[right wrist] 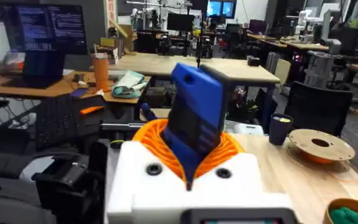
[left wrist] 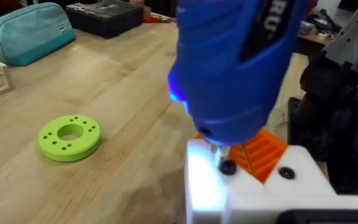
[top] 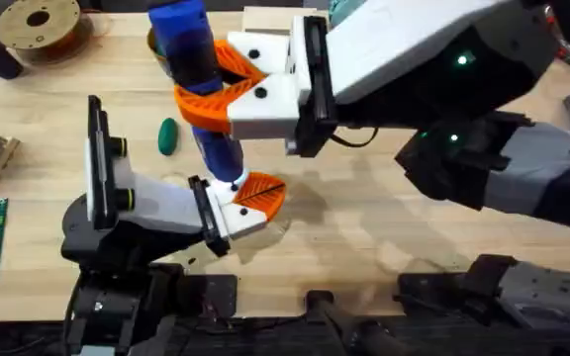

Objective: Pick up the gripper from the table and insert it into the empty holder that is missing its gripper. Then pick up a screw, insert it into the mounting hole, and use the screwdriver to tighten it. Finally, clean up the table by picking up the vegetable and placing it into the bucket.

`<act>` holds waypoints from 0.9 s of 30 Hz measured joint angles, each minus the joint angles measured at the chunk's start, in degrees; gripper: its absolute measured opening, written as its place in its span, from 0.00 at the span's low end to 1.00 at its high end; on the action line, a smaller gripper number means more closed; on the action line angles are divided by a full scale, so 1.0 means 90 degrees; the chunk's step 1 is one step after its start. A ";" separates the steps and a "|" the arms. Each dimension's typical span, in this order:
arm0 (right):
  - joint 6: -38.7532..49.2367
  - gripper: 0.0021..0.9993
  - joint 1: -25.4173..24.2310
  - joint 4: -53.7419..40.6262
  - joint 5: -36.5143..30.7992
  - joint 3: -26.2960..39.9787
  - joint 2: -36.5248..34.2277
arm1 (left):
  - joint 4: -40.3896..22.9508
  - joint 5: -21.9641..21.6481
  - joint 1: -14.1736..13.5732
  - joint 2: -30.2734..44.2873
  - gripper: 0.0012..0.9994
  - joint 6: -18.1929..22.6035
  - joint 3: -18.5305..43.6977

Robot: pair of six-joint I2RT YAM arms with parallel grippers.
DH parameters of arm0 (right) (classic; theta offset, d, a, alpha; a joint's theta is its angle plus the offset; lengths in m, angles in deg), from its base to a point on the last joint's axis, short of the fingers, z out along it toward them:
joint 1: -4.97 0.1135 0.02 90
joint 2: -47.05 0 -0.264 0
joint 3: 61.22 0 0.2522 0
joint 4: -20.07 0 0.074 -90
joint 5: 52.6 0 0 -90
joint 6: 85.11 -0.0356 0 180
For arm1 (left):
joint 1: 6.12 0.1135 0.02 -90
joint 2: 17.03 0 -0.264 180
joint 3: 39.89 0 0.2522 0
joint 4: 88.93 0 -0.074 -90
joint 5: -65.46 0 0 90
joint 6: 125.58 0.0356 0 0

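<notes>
one screwdriver [top: 198,74] clamped in right gripper [top: 228,84], bit set on holder [top: 234,211] screw; left gripper closed; one vegetable [top: 168,135] left on table [top: 364,208].

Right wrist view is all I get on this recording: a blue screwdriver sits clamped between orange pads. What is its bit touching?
Observer: The right hand holds the screwdriver upright, and the left wrist view shows its bit on a black screw in the white holder.
Operator: Is the orange piece in that holder yet?
Observer: Yes. Overhead, the gripper sits on the holder's end, beside the bit.
Operator: Has the vegetable been cleared?
Observer: No. The vegetable lies on the table, on the left arm's side of the screwdriver.
</notes>
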 joint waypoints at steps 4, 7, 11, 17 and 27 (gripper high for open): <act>0.0000 0.01 0.0000 -0.0009 0.0000 0.0000 0.0000 | 0.0000 0.0000 0.0000 0.0000 0.00 0.0000 0.0000; -0.0002 0.01 0.0000 -0.0006 0.0000 0.0000 0.0000 | -0.0002 0.0000 0.0000 0.0000 0.00 0.0000 0.0000; -0.0005 0.01 0.0000 0.0049 0.0000 0.0000 0.0000 | 0.0000 0.0000 0.0000 0.0000 0.00 0.0000 0.0000; -0.0074 0.01 0.0000 0.0062 0.0002 0.0000 0.0000 | -0.0002 0.0000 0.0000 0.0000 0.00 0.0000 0.0000; -0.0208 0.01 0.0000 0.0057 0.0002 0.0000 0.0000 | -0.0001 0.0000 0.0000 0.0000 0.00 0.0000 0.0000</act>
